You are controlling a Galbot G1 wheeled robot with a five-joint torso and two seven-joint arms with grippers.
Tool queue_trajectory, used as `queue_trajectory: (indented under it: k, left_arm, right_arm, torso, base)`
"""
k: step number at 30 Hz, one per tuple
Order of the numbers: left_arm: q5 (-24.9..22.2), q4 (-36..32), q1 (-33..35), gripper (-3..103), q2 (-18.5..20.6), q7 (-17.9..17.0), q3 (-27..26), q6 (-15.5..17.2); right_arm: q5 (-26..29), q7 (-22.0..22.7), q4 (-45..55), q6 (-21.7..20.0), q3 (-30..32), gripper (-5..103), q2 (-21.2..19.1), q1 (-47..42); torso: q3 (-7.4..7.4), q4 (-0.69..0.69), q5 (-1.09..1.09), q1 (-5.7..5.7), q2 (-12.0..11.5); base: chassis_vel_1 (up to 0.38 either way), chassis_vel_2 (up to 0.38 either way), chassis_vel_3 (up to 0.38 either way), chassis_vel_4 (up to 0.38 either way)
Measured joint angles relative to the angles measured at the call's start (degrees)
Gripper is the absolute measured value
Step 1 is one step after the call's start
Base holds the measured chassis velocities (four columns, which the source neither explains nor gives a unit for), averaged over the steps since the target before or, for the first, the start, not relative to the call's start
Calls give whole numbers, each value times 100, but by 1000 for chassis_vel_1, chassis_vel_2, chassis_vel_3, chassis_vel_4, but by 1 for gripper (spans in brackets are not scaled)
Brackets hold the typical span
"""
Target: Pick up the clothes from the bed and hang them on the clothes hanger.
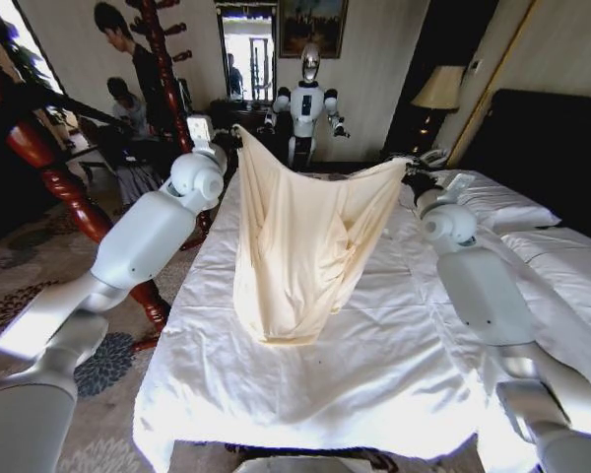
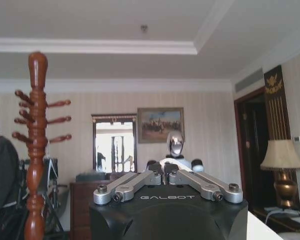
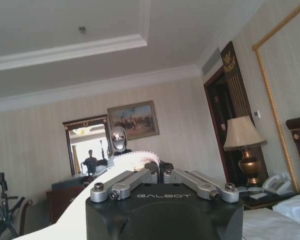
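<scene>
The cream-yellow clothes (image 1: 300, 246) hang stretched between my two raised arms above the white bed (image 1: 374, 374), sagging in the middle with the lower fold resting on the duvet. My left gripper (image 1: 238, 136) holds the garment's one top corner, its fingers closed together in the left wrist view (image 2: 163, 170). My right gripper (image 1: 410, 175) is shut on the other top corner. In the right wrist view a bunched edge of the clothes (image 3: 132, 159) sits at the closed gripper (image 3: 159, 167). The clothes hanger is left of the bed.
The clothes hanger, a red-brown wooden coat stand (image 1: 163, 59) with pegs, rises left of the bed, also seen as the coat stand (image 2: 36, 150) near my left arm. Another robot (image 1: 306, 103) stands beyond the bed's far end. A dark headboard (image 1: 552, 148), pillows (image 1: 512, 207) and a lamp (image 1: 438, 89) are on the right.
</scene>
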Motion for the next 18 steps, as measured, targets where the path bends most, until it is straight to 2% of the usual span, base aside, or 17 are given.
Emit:
queue_trajectory:
  k: [2,5,8,10,13,18]
  left_arm:
    - [-16,-56,-301,2,62,-64,26,67]
    - [-26,-112,-469,2,107,-155,70,230]
    - [68,-214,-611,2,235,-382,217,617]
    - [62,-224,-616,2,257,-435,217,682]
    - [-76,-196,-630,2,419,-813,123,1095]
    - [-225,-386,-636,2,649,-939,128,1381]
  right_arm:
    - [228,100,137,-63,-152,1,-89,376]
    - [269,129,197,-83,-292,1,-113,608]
    - [36,116,157,-98,-624,1,-129,834]
    - [18,131,141,-98,-631,1,-115,851]
    - [31,323,27,-112,-583,1,-67,920]
    - [77,332,178,-154,-480,1,-202,876]
  torso:
    - [0,0,2,-1,0]
    - [-2,0,1,-1,1]
    - [-1,1,1,-2,1]
    - [0,1,1,-1,1]
    - [0,0,3,-1,1]
    - [0,2,0,-1,1]
  base:
    - [0,0,0,0]
    - [0,0,0,0]
    - [0,0,0,0]
    - [0,0,0,0]
    - [0,0,0,0]
    - [0,0,0,0]
